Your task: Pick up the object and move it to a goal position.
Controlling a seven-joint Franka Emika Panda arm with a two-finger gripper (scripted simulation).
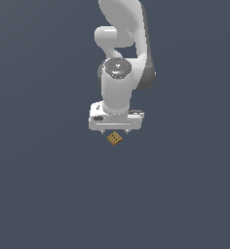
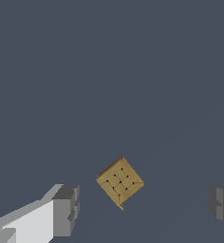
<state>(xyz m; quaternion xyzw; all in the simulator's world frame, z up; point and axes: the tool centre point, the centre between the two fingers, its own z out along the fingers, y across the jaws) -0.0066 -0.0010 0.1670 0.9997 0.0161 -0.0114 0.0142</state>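
End effector (image 2: 144, 209) spread wide, tan dotted block (image 2: 119, 181) between its fingers (image 2: 65, 210), untouched, no legible writing

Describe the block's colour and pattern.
Tan-brown block with small dark dots on its face; clearest in the wrist view.

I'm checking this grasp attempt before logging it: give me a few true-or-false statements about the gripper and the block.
1. The white gripper is open. True.
2. The small tan-brown square block with dark dots is clamped between the fingers. False: gaps show on both sides of it.
3. The block lies between the two fingers in the wrist view. True.
4. The block is red and round. False: tan-brown and square.
5. In the exterior view the block shows just below the gripper. True.
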